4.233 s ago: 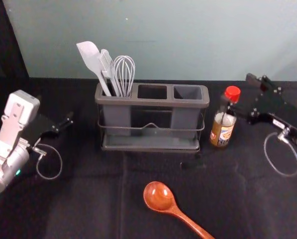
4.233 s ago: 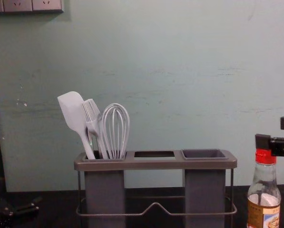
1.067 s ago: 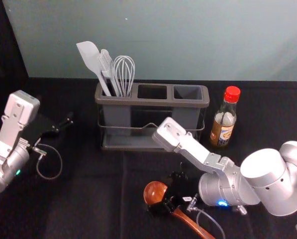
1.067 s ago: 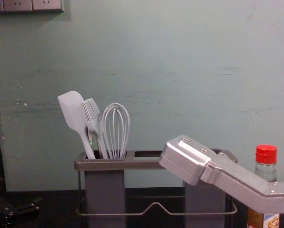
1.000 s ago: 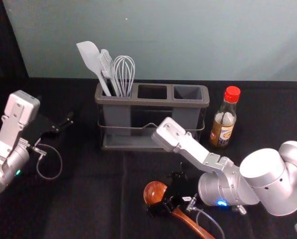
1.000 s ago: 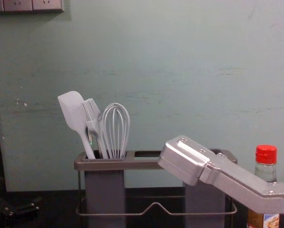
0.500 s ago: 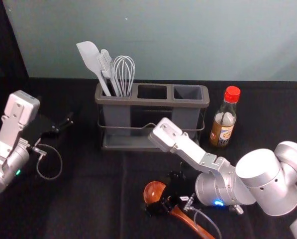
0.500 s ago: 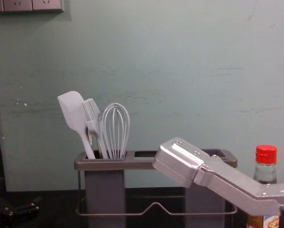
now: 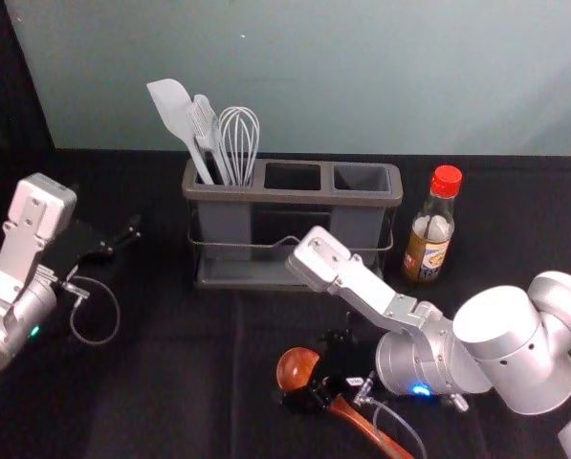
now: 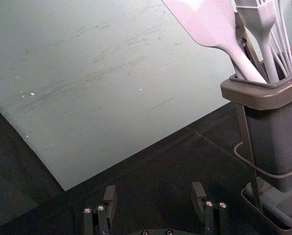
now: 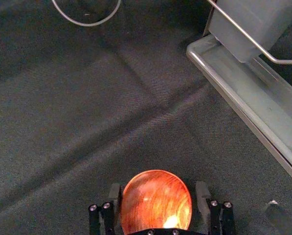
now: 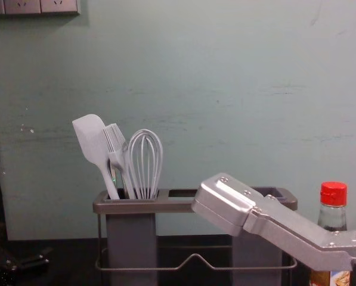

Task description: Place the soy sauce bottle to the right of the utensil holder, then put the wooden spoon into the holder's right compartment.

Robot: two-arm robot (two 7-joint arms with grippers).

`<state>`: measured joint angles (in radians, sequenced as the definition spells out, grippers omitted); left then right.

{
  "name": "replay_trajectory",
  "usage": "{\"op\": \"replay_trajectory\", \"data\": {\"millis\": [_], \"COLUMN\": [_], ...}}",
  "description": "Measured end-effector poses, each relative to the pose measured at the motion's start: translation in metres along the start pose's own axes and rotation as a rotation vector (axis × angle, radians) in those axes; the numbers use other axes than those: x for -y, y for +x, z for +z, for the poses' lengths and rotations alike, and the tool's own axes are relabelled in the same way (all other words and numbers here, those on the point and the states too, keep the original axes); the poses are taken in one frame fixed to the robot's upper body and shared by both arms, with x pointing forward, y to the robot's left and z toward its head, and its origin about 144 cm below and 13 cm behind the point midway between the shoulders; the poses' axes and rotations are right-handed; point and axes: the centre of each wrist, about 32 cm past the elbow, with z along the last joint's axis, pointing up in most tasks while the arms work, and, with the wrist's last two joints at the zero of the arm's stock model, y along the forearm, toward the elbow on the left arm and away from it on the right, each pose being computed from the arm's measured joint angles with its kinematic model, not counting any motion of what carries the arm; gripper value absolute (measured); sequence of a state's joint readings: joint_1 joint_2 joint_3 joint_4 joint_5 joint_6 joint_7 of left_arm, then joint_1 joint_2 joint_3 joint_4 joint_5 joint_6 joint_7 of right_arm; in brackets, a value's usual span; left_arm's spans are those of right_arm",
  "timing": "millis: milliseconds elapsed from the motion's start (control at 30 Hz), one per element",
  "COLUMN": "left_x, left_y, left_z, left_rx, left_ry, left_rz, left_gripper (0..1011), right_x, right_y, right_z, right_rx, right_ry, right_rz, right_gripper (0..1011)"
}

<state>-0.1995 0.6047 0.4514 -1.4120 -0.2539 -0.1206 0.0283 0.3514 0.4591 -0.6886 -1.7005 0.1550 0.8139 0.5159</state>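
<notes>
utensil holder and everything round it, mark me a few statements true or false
1. The soy sauce bottle stands to the right of the utensil holder. True.
2. The right gripper is open, with a finger on either side of the wooden spoon. True.
3. The wooden spoon is inside the utensil holder. False: it lies on the dark cloth in front of it.
4. The whisk and the spatula share the left compartment. True.
5. The bottle's cap is green. False: it is red.
6. The left gripper is holding the whisk. False: it is open and empty, left of the holder.
</notes>
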Motion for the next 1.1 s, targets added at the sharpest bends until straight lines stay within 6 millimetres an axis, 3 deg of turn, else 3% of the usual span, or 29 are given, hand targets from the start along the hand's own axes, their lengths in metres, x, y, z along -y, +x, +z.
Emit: {"op": "replay_trajectory", "data": {"millis": [267, 667, 900, 1100], "left_x": [0.000, 0.000, 0.000, 0.000], "left_y": [0.000, 0.000, 0.000, 0.000], "left_z": [0.000, 0.000, 0.000, 0.000], "left_rx": [0.000, 0.000, 0.000, 0.000], "left_ry": [0.000, 0.000, 0.000, 0.000], "left_rz": [0.000, 0.000, 0.000, 0.000], "left_gripper": [1005, 1005, 1005, 1005], "right_x": [0.000, 0.000, 0.012, 0.037], "right_y": [0.000, 0.000, -0.001, 0.000], "right_z": [0.000, 0.000, 0.001, 0.009], "right_rx": [0.001, 0.002, 0.029, 0.042], "right_ry": [0.000, 0.001, 0.085, 0.249], "right_rz": [0.000, 0.000, -0.010, -0.058], "right_gripper": [837, 837, 836, 837]}}
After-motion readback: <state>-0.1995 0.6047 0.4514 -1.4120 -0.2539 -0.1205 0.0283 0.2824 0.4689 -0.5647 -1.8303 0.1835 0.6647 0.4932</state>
